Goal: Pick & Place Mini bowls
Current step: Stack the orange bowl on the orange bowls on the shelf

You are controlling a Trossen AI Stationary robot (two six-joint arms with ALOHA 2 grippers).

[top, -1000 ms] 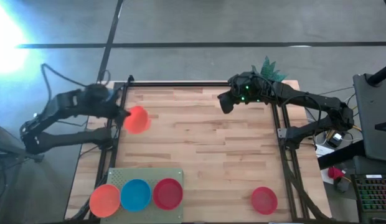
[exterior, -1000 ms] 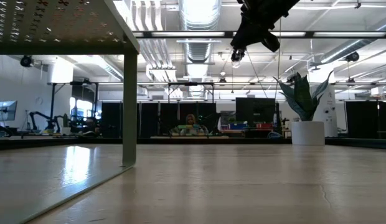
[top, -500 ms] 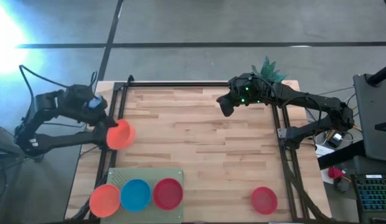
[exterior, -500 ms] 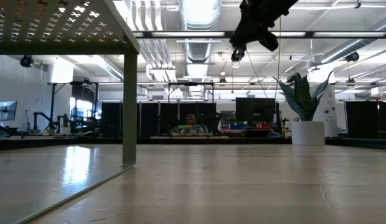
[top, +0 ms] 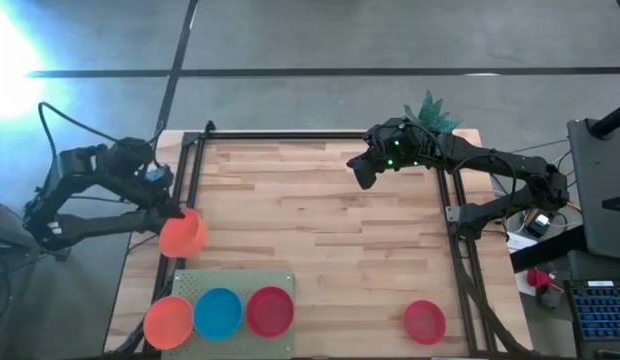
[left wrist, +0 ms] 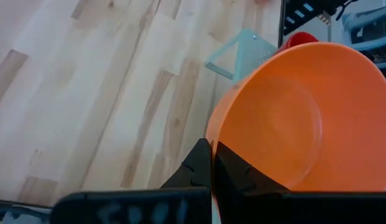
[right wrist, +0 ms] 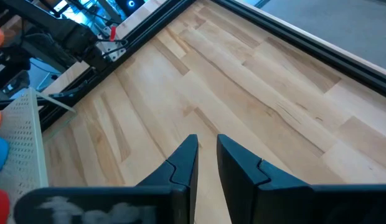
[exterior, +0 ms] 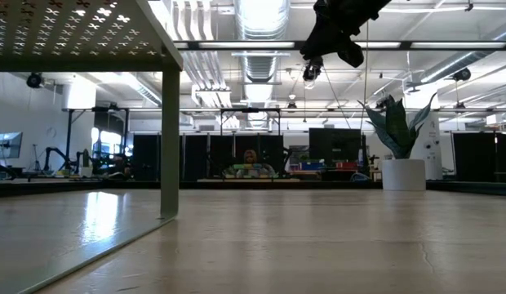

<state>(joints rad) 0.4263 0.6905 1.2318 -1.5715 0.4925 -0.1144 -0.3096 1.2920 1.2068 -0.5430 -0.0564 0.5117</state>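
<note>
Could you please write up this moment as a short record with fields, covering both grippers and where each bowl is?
left gripper: at the table's left edge, shut on the rim of an orange bowl, held above the wood
right gripper: raised over the far right part of the table, holding nothing, fingers slightly apart
green perforated shelf: near left, carrying an orange bowl on the shelf, a blue bowl and a red bowl in a row
lone red bowl: on the wood, near right
plant: far right corner
</note>
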